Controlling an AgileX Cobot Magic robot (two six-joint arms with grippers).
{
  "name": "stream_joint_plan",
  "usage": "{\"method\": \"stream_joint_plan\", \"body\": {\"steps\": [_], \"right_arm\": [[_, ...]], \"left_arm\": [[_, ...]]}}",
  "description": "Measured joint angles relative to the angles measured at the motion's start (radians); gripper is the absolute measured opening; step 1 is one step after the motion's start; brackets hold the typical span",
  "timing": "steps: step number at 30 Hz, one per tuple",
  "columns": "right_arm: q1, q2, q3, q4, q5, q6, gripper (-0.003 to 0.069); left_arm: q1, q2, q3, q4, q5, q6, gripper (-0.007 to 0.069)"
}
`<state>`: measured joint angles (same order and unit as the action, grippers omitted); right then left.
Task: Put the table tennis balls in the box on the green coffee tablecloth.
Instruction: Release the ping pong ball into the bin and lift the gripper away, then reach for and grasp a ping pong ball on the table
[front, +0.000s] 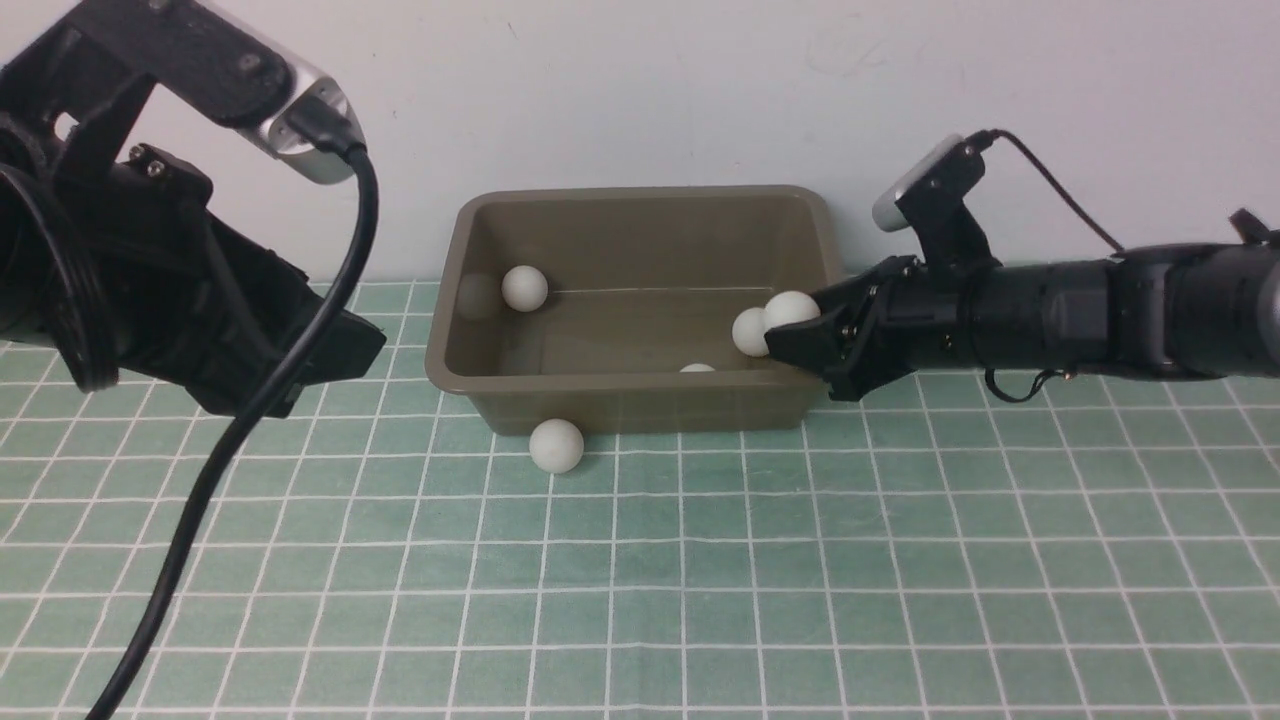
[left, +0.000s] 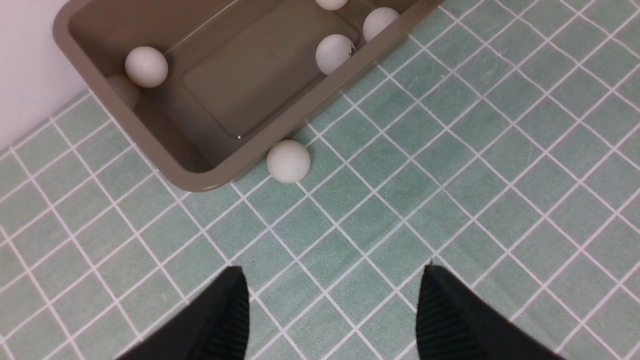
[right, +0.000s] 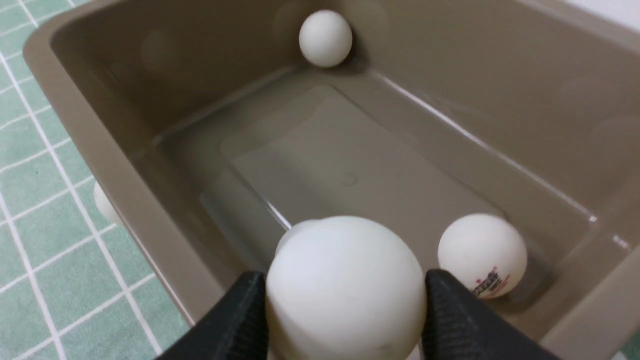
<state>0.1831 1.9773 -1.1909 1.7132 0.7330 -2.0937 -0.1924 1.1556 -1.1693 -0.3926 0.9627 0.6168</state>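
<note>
The olive-brown box (front: 640, 225) stands on the green coffee tablecloth (front: 700, 560) by the back wall. My right gripper (front: 790, 325) reaches over the box's right end, shut on a white table tennis ball (right: 345, 285) held above the inside. Three balls lie in the box: one at the far left corner (front: 524, 288), one with a printed logo (right: 482, 255) at the right end, and one by the front wall (front: 697, 368). Another ball (front: 556, 445) rests on the cloth against the box's front wall. My left gripper (left: 332, 280) hangs open and empty above the cloth, left of the box.
A white wall runs right behind the box. The left arm's black cable (front: 230, 450) hangs down across the left part of the cloth. The checked cloth stretches to the near edge in front of the box.
</note>
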Motion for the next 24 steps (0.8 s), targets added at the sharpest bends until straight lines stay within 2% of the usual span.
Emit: {"method": "stream_joint_plan", "body": {"steps": [3, 7, 8, 11, 15, 18, 19, 21, 24], "right_arm": [[0.000, 0.002, 0.000, 0.000, 0.000, -0.003, 0.0376], [0.000, -0.001, -0.009, -0.001, 0.001, -0.032, 0.0448], [0.000, -0.015, -0.013, -0.005, -0.006, -0.055, 0.0492], [-0.010, -0.069, -0.017, -0.006, -0.043, -0.071, 0.0522], [-0.045, -0.146, -0.018, -0.006, -0.145, -0.074, 0.0528], [-0.104, -0.215, -0.018, 0.001, -0.308, -0.063, 0.0530], [-0.107, -0.218, -0.018, 0.001, -0.308, -0.059, 0.0530], [-0.140, -0.239, -0.018, 0.001, -0.380, -0.004, 0.0529], [-0.165, -0.230, -0.018, -0.042, -0.397, 0.115, 0.0500]], "left_arm": [[0.000, 0.000, 0.000, 0.000, 0.000, 0.000, 0.0405], [0.000, 0.000, 0.000, 0.000, 0.000, 0.000, 0.0405], [0.000, 0.000, 0.000, 0.000, 0.000, 0.000, 0.0405], [0.000, 0.000, 0.000, 0.000, 0.000, 0.000, 0.0405], [0.000, 0.000, 0.000, 0.000, 0.000, 0.000, 0.0405], [0.000, 0.000, 0.000, 0.000, 0.000, 0.000, 0.0405], [0.000, 0.000, 0.000, 0.000, 0.000, 0.000, 0.0405], [0.000, 0.000, 0.000, -0.001, 0.000, 0.000, 0.0405], [0.000, 0.000, 0.000, -0.004, 0.000, 0.002, 0.0405]]}}
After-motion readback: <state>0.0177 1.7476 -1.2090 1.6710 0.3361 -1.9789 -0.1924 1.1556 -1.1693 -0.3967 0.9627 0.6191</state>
